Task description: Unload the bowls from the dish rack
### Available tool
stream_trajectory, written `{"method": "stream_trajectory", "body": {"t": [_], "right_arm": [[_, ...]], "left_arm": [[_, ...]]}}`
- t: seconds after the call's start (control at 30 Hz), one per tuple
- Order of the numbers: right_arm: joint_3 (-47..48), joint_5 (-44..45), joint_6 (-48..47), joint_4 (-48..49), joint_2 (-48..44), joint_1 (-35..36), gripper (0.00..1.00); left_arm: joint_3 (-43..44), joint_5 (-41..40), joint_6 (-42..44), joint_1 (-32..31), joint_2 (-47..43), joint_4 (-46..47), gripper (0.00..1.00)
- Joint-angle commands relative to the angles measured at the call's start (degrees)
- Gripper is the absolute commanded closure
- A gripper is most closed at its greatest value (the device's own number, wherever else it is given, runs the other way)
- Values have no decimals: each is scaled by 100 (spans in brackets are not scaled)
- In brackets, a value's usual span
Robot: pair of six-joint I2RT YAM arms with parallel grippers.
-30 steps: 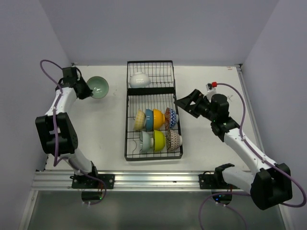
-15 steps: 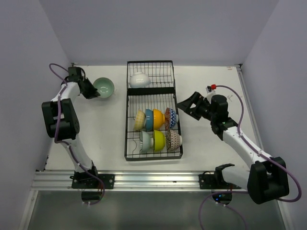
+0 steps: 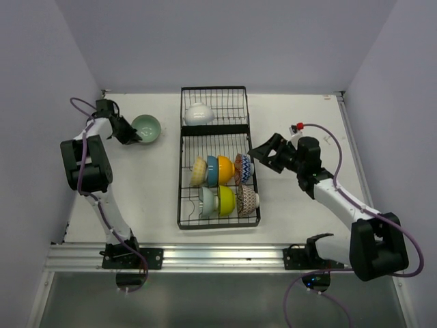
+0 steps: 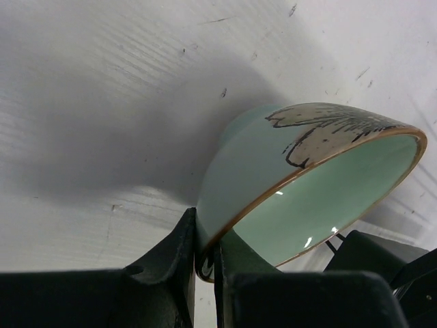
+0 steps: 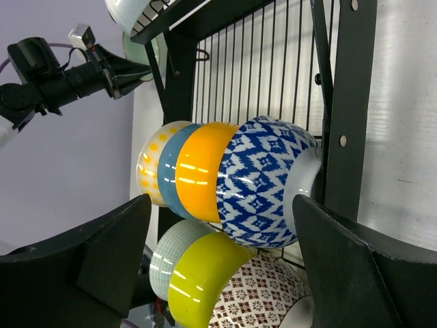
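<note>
straight ahead of the wide-open right jaws: blue zigzag bowl (image 5: 263, 181) on its edge; left jaws pinching green bowl (image 4: 273, 164) by its rim.

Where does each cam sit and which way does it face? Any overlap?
Top: above and behind the robot, looking down; both arms show, rack between.
Left wrist: behind the left claw, looking along it; shut on the mint bowl rim.
Right wrist: behind the right claw, open, facing the rack's side and zigzag bowl.
Shared: top and left wrist both show the mint bowl.
</note>
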Motion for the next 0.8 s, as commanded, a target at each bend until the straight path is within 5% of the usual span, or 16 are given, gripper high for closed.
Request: {"method": "stream_trajectory", "body": {"t": [0.0, 0.6, 0.77], "right_arm": [[15, -186, -87, 293, 119, -35, 11], [-46, -414, -60, 416, 295, -79, 11], [-55, -458, -51, 416, 277, -97, 10]], "left_arm": [[257, 286, -208, 118, -23, 268, 87], [222, 216, -111, 215, -40, 198, 62], [126, 128, -15, 215, -417, 189, 43]]}}
